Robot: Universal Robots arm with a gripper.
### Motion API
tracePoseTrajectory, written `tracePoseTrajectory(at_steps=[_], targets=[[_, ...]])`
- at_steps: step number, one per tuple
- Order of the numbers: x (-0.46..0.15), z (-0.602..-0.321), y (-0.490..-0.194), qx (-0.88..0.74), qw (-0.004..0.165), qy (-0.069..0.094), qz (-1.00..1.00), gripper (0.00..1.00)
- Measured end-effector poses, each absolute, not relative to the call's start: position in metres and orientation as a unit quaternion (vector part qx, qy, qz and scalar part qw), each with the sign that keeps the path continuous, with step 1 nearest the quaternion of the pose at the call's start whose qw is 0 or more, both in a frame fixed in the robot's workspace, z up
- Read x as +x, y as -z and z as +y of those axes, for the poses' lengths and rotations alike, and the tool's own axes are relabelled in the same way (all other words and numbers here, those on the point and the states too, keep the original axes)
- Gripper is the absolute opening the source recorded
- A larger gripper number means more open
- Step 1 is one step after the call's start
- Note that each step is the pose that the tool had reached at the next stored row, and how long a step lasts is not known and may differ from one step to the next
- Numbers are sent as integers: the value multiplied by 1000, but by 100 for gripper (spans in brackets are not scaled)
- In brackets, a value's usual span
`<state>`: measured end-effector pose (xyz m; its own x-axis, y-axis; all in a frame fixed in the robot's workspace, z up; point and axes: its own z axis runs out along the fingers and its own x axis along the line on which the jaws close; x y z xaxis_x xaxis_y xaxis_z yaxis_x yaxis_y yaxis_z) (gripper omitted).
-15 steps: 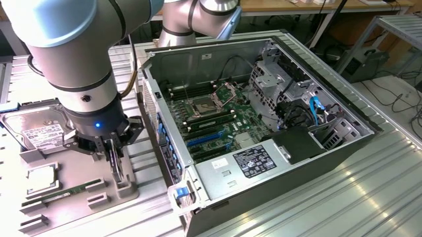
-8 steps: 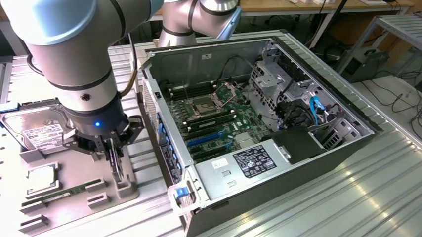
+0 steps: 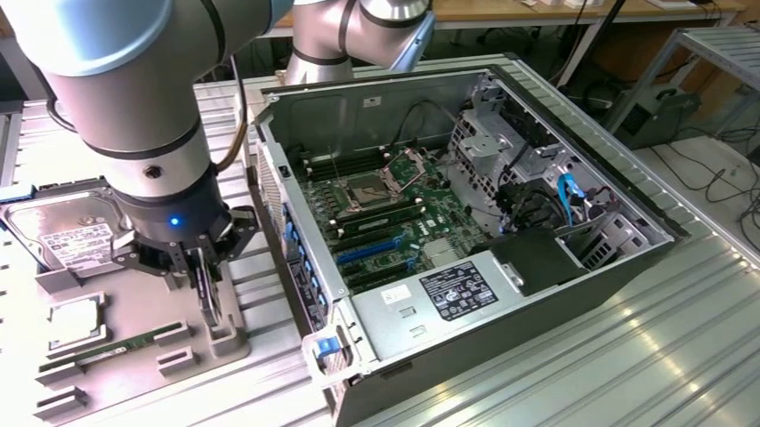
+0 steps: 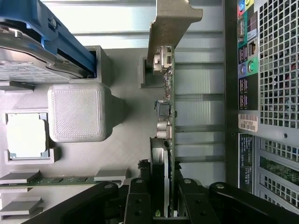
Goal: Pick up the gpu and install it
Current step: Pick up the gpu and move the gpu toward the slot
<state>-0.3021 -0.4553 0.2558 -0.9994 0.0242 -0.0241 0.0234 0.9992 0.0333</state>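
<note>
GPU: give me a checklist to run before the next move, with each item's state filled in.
1. Gpu sits between the gripper fingers: ok.
2. Fingers shut on both faces of the gpu: ok.
3. Gpu on edge, bracket free of the fingers: ok.
4. Gpu lifted out of its holder: cannot tell.
5. Case open, blue slots uncovered: ok.
6. Hard drive apart from the gripper: ok.
</note>
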Motion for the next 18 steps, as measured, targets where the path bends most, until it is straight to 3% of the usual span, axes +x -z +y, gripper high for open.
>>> tracePoseTrajectory(at_steps=[18], targets=[[-302, -455, -266, 12, 12, -16, 1000, 28]])
